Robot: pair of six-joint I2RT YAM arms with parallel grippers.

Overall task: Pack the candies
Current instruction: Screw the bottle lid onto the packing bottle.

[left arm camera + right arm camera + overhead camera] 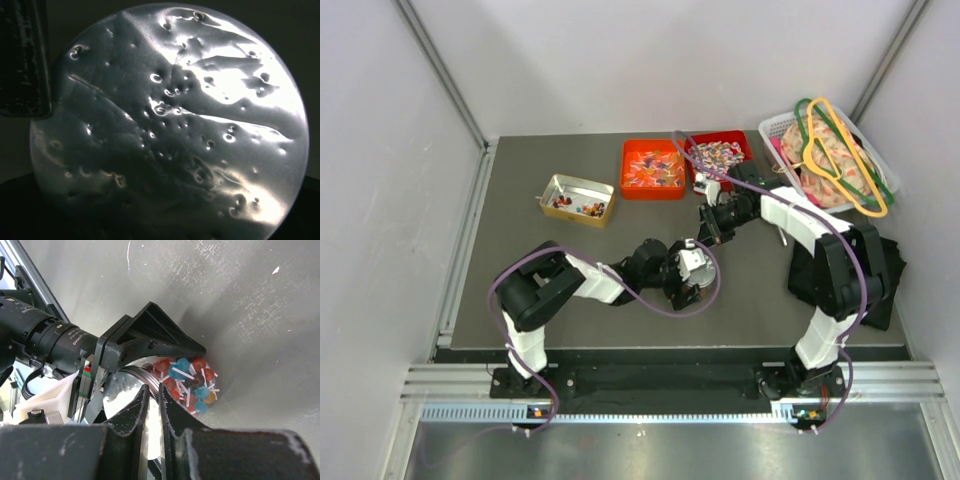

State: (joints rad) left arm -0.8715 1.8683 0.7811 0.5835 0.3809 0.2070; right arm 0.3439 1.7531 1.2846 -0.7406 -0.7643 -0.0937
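The candies are showing as a tight cluster of small round sweets in red, blue, brown and orange, with white sticks crossing among them; they are sitting packed inside a clear round plastic container. The left gripper is spreading its black jaws wide and clasping the container's sides over the middle of the dark grey table. In the left wrist view only a silvery, dimpled round face is filling the picture, with one dark finger cut off at the left edge, so no sweets are showing there. The right gripper is holding its jaws almost together right at the container's far rim, just beside the candies; whether they are pinching anything is hard to make out. More loose sweets are lying in an orange square tray, a red tray and a shallow metal tin at the table's far side.
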